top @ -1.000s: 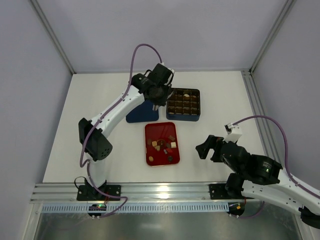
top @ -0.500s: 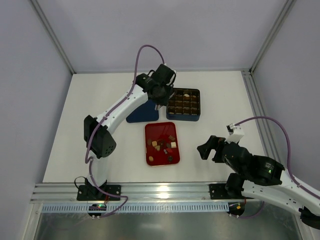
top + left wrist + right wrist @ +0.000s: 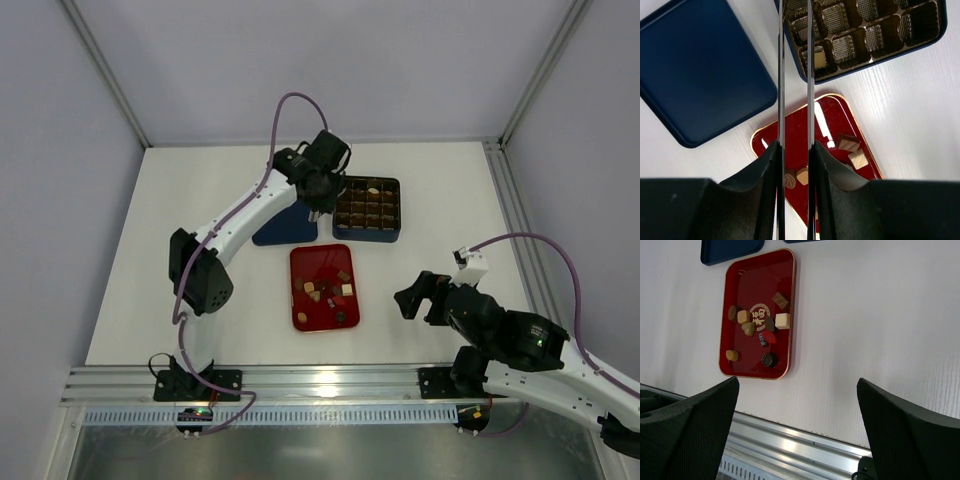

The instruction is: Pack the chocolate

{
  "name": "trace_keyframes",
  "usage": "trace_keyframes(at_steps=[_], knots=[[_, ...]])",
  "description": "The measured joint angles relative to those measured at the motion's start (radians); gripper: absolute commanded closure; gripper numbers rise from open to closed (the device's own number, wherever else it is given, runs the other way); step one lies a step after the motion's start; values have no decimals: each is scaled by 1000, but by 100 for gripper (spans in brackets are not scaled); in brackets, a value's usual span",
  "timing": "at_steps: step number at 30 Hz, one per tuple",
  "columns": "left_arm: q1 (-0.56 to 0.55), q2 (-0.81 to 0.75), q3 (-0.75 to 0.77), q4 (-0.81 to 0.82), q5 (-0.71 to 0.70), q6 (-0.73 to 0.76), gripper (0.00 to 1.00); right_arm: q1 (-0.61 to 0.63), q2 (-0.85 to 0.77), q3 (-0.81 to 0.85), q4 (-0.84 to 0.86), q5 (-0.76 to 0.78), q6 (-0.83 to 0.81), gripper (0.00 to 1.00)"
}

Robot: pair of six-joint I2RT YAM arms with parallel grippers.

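Several pieces of chocolate (image 3: pixel 325 288) lie loose in the red tray (image 3: pixel 303 312), dark brown, tan and cream (image 3: pixel 782 320). One tan piece (image 3: pixel 820 59) sits in a cell of the dark blue box (image 3: pixel 392 232), and another (image 3: pixel 373 190) at its far row. My left gripper (image 3: pixel 316 207) hangs over the box's left edge. Its two thin blades (image 3: pixel 781 75) stand narrowly apart, their tips are cut off by the frame's top, and nothing shows between them. My right gripper (image 3: pixel 415 293) stands wide open to the right of the tray, empty.
The box's dark blue lid (image 3: pixel 283 228) lies flat left of the box, partly under my left arm. In the right wrist view, an aluminium rail (image 3: pixel 805 440) runs along the table's near edge, close below the right gripper.
My left arm's elbow has swung slightly and its gripper has edged towards the box, and is still moving slowly. The right arm has barely shifted.
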Motion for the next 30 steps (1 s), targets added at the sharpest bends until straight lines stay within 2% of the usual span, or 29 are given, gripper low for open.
trace_keyframes(at_steps=[6,22,30], knots=[[3,17,0,0,0,3,77,0,0,0,0,0,0,0],[6,24,-2,1,1,16,63,0,0,0,0,0,0,0],[6,24,-2,13,5,16,62,0,0,0,0,0,0,0]])
